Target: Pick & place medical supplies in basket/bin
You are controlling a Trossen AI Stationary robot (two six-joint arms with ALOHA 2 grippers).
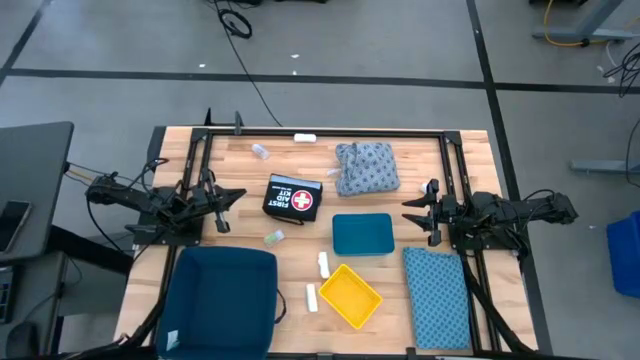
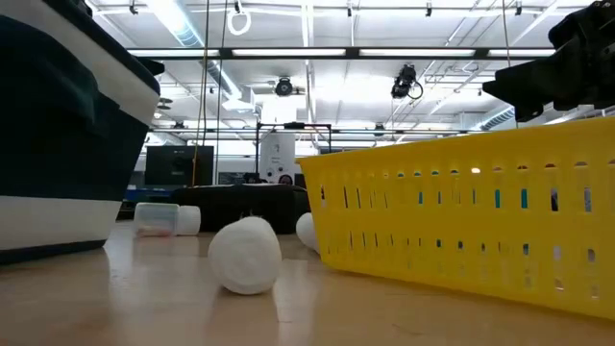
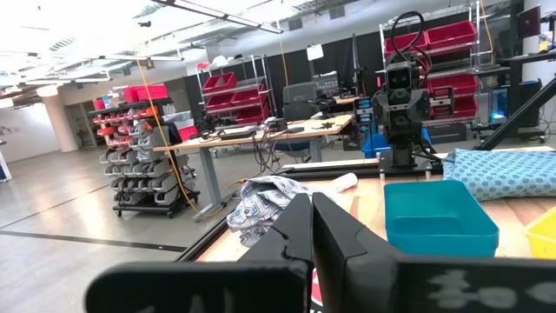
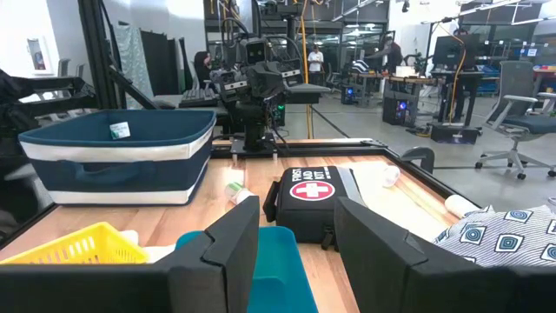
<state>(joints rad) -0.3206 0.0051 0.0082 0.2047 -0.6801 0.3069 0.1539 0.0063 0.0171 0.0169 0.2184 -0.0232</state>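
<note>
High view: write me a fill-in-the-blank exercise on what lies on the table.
1. The first aid kit is black with a white cross on a ____ circle.
2. The small basket near the white rolls is ____.
3. The left pincer is shut; the right pincer is ____.
4. The teal tray holds ____.

Missing words: red; yellow; open; nothing

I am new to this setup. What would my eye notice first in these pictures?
Probably the bright yellow basket at the table's near edge, with two white rolls beside it. Next, the black first aid kit with its white cross at the centre, and the large dark blue bin at the near left corner.
</note>
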